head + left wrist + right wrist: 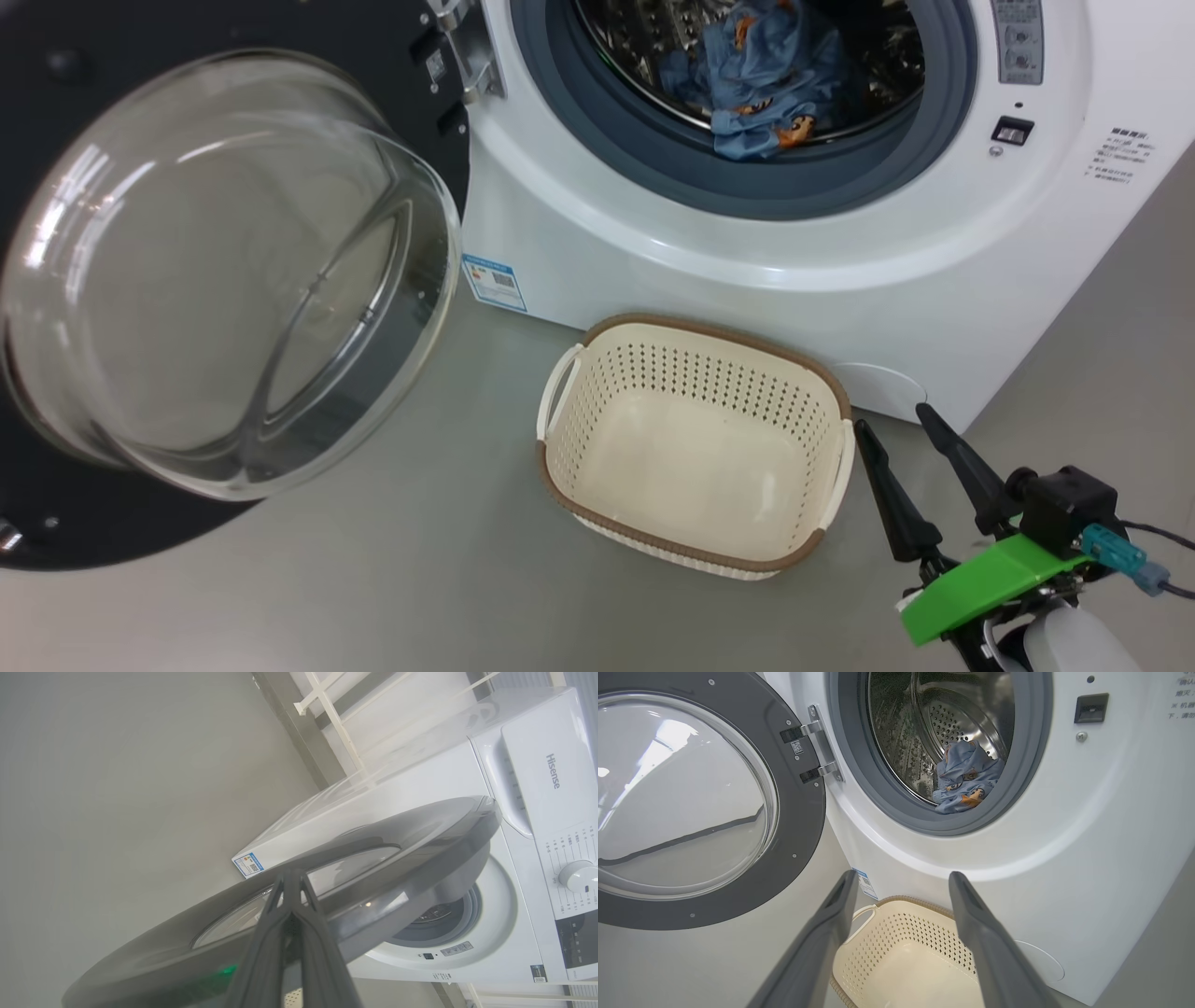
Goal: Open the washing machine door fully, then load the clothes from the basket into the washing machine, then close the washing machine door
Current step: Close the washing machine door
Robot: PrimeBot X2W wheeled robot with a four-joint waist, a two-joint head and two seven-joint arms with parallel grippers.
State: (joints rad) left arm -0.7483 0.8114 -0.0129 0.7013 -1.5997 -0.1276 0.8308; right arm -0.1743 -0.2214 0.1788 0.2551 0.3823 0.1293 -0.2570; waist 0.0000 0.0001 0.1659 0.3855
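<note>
the washing machine door [187, 308] is standing wide open at 9 o'clock of the washing machine [840, 243], glass bowl [280, 233] bulging outward, with the clothes [756, 84] lying in its drum [957, 714]. the basket [695, 329] is sitting mouth-up on the floor [420, 579] at 6 o'clock, long axis running 10 to 4. the left gripper [292, 877] is pressing shut by the door; the right gripper [891, 416] is hovering wide at the basket's 3 o'clock.

**Way in open ahead, blocked at left**

The round mouth of the big white front-loading washing machine [747, 280] stands uncovered. Light blue printed clothes [756, 84] heap at its near lip, with room above them. At left the black-rimmed round glass door [84, 527] stands swung out, its bowl bulging nearward. Below the mouth sits the cream perforated plastic basket [691, 327]. Grey floor [420, 579] lies bare between basket and door.
</note>
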